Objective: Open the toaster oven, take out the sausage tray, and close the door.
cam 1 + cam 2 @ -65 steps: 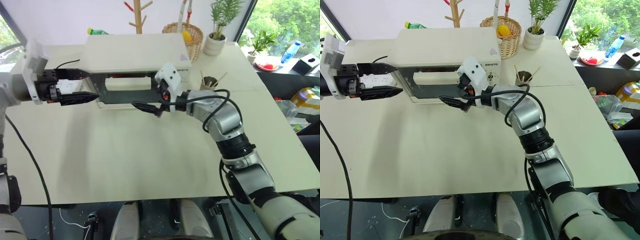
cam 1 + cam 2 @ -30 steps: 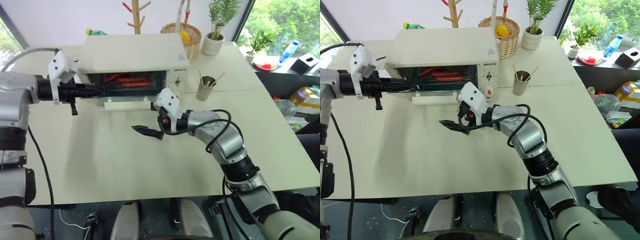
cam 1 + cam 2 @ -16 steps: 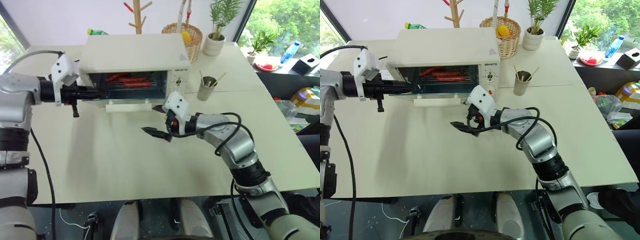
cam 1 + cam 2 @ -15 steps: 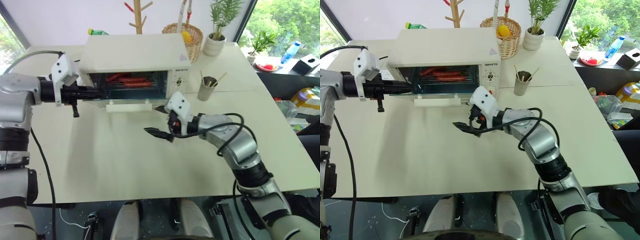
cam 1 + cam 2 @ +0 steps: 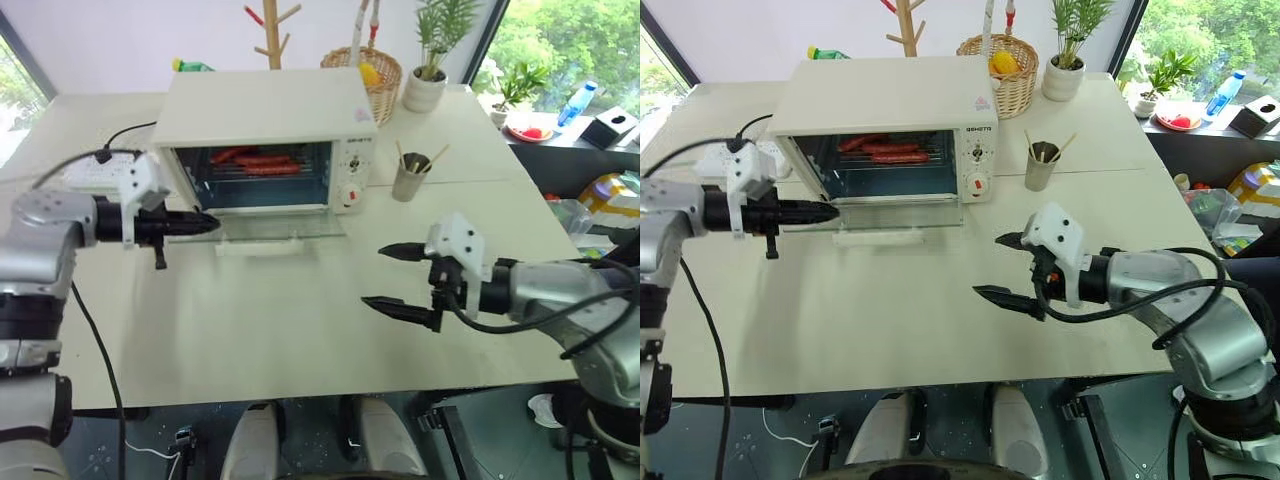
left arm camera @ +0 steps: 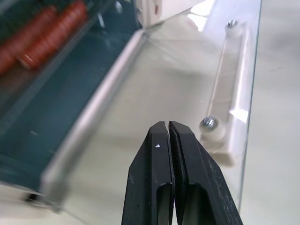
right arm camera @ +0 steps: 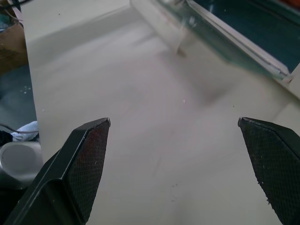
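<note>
The cream-white toaster oven (image 5: 265, 125) stands at the back of the table. Its glass door (image 5: 285, 226) hangs open, folded most of the way down with the bar handle (image 5: 262, 247) towards me. Inside, reddish sausages on the sausage tray (image 5: 255, 158) show through the opening. My left gripper (image 5: 207, 222) is shut, empty, its tip (image 6: 167, 124) just over the door's left part; I cannot tell if it touches the glass. My right gripper (image 5: 986, 264) stands wide open and empty over bare table, well to the right of the oven and nearer me.
A metal cup of sticks (image 5: 407, 178) stands right of the oven. Behind are a wicker basket (image 5: 368, 72), a potted plant (image 5: 430, 82) and a wooden stand (image 5: 272, 30). A white power strip (image 5: 752, 155) with a cable lies left of the oven.
The door has swung further down, but is not yet flat. My left gripper sank with it. My right gripper drew back to the right, away from the oven front.
</note>
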Action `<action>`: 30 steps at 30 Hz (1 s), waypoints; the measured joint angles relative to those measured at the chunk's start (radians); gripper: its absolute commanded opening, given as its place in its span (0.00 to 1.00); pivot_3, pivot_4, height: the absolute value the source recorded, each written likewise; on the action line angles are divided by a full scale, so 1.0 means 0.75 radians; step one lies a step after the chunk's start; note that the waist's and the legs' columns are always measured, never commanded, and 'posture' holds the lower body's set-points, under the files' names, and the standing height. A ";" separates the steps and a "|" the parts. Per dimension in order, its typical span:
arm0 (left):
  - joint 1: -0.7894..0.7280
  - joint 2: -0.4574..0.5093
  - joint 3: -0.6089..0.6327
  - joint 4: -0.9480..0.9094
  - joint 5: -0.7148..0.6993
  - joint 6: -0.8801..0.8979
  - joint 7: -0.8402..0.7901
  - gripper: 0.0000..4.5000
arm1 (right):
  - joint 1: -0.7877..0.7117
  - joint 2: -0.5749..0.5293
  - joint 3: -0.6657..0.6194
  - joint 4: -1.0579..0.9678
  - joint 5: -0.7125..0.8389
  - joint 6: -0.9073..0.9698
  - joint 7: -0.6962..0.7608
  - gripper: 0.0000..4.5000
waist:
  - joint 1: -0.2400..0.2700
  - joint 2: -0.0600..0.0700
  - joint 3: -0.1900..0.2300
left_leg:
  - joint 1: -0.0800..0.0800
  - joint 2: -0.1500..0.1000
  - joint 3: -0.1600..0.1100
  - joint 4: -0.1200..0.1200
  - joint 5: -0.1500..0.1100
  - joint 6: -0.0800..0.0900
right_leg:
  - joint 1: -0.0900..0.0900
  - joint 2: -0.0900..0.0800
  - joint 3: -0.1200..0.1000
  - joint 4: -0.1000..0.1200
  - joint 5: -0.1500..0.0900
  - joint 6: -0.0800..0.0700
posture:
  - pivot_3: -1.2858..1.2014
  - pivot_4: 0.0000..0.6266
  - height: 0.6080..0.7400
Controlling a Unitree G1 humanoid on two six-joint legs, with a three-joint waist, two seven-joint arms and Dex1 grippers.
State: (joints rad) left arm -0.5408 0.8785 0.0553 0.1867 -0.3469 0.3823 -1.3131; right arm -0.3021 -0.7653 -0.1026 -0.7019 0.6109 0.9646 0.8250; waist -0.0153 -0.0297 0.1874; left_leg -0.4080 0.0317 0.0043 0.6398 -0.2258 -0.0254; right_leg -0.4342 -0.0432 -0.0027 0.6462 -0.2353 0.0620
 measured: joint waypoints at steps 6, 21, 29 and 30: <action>0.131 -0.061 0.048 -0.108 -0.044 0.065 0.144 0.02 | -0.090 0.022 0.010 0.053 -0.034 -0.048 -0.112 1.00 | 0.005 0.000 0.000 | -0.001 0.000 0.000 0.001 0.000 0.000 | 0.000 -0.001 0.000 -0.001 0.000 0.000 | 0.52 0.24 1.00; 0.249 -0.240 0.050 -0.063 -0.007 0.027 0.421 0.02 | -0.345 0.176 0.418 0.429 -0.471 -0.486 -0.214 1.00 | 0.001 0.000 0.000 | -0.001 0.000 0.000 0.002 0.000 0.000 | 0.000 0.000 0.000 0.000 0.000 0.000 | 0.52 0.24 1.00; 0.251 -0.214 0.085 -0.067 -0.048 0.070 0.427 0.02 | -0.578 0.360 0.615 0.746 -0.734 -0.763 -0.227 1.00 | -0.001 0.000 0.000 | -0.001 0.000 -0.001 0.003 0.000 0.000 | 0.000 0.000 0.000 0.001 0.000 0.000 | 0.52 0.24 1.00; 0.254 -0.186 0.115 -0.090 -0.086 0.117 0.413 0.02 | -0.610 0.382 0.645 0.806 -0.780 -0.815 -0.233 1.00 | -0.004 -0.001 0.001 | -0.001 0.000 0.000 0.003 0.000 0.000 | -0.001 0.000 0.000 0.001 0.000 0.000 | 0.52 0.24 1.00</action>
State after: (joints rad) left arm -0.3505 0.7387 0.1414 0.1190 -0.4115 0.4699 -1.0032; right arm -0.7597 -0.4785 0.3813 -0.0971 0.0258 0.3531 0.6502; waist -0.0184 -0.0307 0.1879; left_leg -0.4089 0.0316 0.0040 0.6419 -0.2258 -0.0254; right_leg -0.4346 -0.0430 -0.0029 0.6469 -0.2351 0.0620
